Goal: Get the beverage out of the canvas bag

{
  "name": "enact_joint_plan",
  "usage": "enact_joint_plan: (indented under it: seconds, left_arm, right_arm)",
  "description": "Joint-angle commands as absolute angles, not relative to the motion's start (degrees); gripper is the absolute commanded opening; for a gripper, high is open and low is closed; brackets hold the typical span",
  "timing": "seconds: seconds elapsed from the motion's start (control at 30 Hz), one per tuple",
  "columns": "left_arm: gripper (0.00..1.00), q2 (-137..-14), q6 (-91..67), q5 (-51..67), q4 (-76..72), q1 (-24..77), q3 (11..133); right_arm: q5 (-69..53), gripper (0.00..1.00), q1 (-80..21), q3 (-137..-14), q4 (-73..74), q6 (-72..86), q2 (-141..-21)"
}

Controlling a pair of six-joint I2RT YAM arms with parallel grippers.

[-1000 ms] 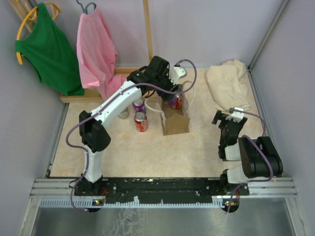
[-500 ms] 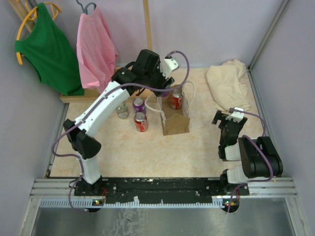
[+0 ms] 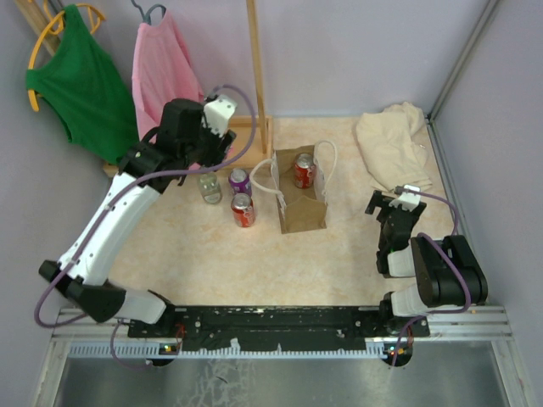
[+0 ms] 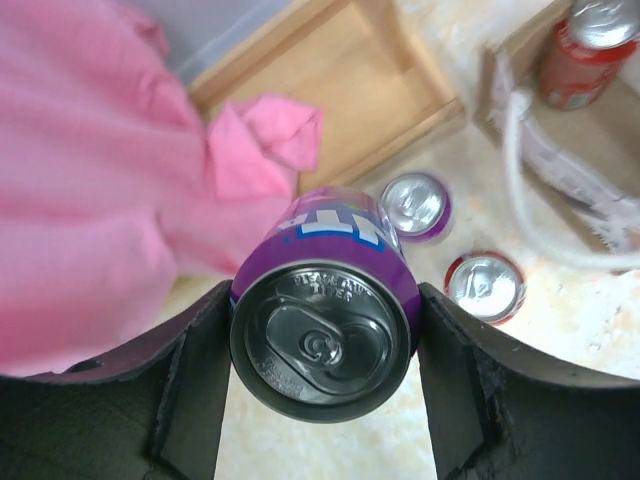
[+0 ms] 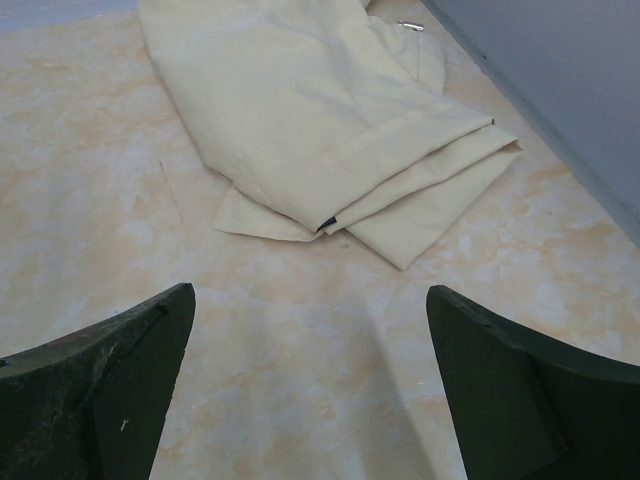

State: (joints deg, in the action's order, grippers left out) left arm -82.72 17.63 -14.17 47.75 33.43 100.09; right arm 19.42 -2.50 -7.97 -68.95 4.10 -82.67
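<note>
The purple can (image 4: 320, 320) sits top up between the left gripper's (image 4: 322, 345) dark fingers (image 4: 190, 385), which press on its two sides and hold it above the table, near the far left corner, in front of the hanging pink shirt (image 3: 165, 85). Just beyond it lies the wooden base (image 4: 325, 90) of the clothes stand. The canvas bag (image 3: 301, 208) stands upright and open near the middle of the table, its white rope handles (image 3: 265, 182) flopped outward, and a red can (image 3: 304, 171) stands inside it at the far end. Just left of the bag, on the table, stand a second purple can (image 3: 240, 181), a second red can (image 3: 243, 209) nearer the front edge, and a clear glass jar further left. The right gripper (image 5: 310, 390) hangs low toward the right edge with its fingers spread wide and nothing between them, facing a folded beige cloth (image 5: 320, 110) in the far right corner. A green shirt (image 3: 81, 80) hangs at the far left
</note>
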Motion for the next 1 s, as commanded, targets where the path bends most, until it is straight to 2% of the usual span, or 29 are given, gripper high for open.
enact_joint_plan:
  seconds: [0.0,0.2,0.43,0.97]
  left_arm:
    - [0.0,-73.4,11.8,-16.2,41.5,30.1,90.2]
    - [0.0,-66.0,4.8,-16.4,36.4,29.8,73.2]
    - [0.0,-62.7,-0.6,-17.5,28.8,29.8,59.8]
    - [0.0,-71.4,-2.7,-15.5,22.7,27.1,54.2]
  right_arm:
    - [20.2,0.99,-2.8,-9.4,-71.3,4.2,-82.7]
    - [20.1,0.99,-2.8,-9.4,-71.4,4.2,-82.7]
    - [20.1,0.99,-2.8,-9.4,-71.4,4.2,-82.7]
    - [20.1,0.99,-2.9,-9.4,-71.3,4.1,-82.7]
